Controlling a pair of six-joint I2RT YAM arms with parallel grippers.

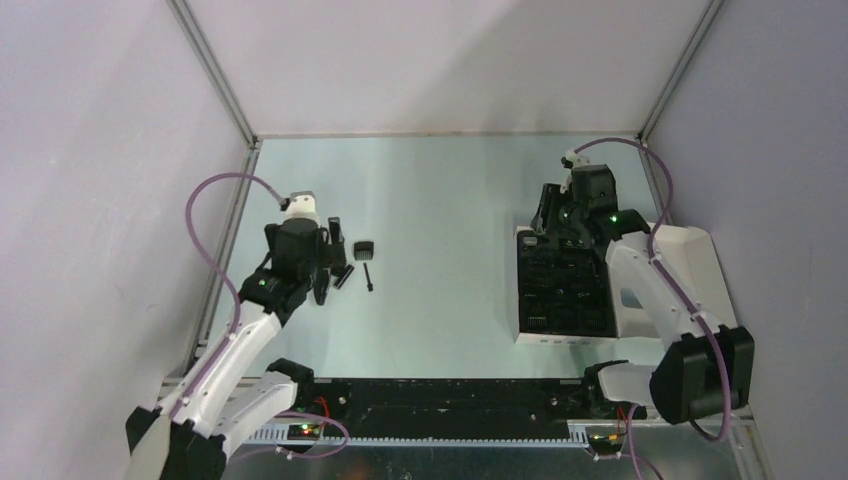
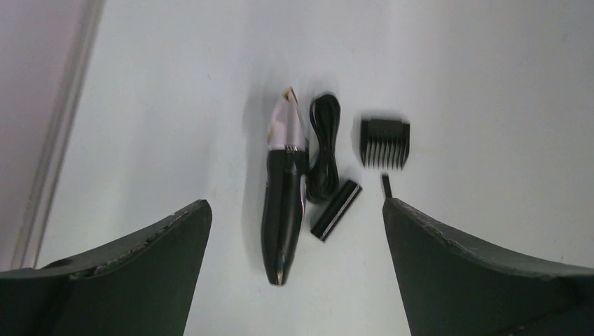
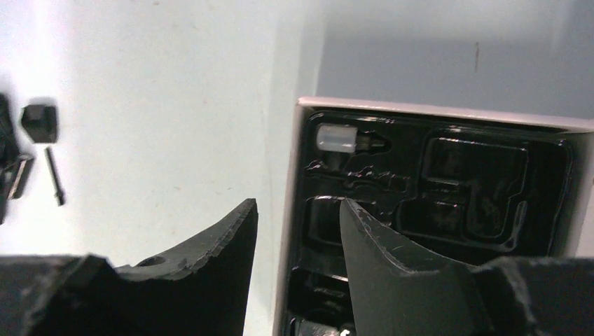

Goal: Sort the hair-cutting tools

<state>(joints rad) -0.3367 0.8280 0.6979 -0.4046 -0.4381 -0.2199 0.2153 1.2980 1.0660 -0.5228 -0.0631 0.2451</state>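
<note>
On the left of the pale table [image 1: 450, 200], at about nine o'clock, the left gripper [image 2: 295, 204] hangs above a small cluster of black hair-cutting tools with its jaws spread fully apart and nothing between them. Its wrist camera looks down on the pieces. The clipper body [image 2: 284, 203] is long, glossy and black, narrowing at its six o'clock end, with a silvery tapered tip pointing to twelve o'clock. Just beside it, at three o'clock, lies a black cord [image 2: 323, 147] folded into a narrow loop. At the cord's lower end rests a short flat black bar [image 2: 336, 210] with a pale edge, tilted toward one o'clock. Farther toward two o'clock sits a blocky comb attachment [image 2: 384, 143], teeth pointing to six o'clock. Under it only the end of the thin stick-like brush [image 2: 386, 185] shows above the right finger. At about three o'clock on the table lies a flat white box [image 1: 522, 290] with a black moulded insert [image 3: 490, 175]. A small pale capped piece [image 3: 336, 138] sits in a recess at the insert's eleven o'clock corner. The right gripper [image 3: 298, 208] hovers over the box's left rim, jaws parted and holding nothing, one finger over bare table and the other over the insert.
</note>
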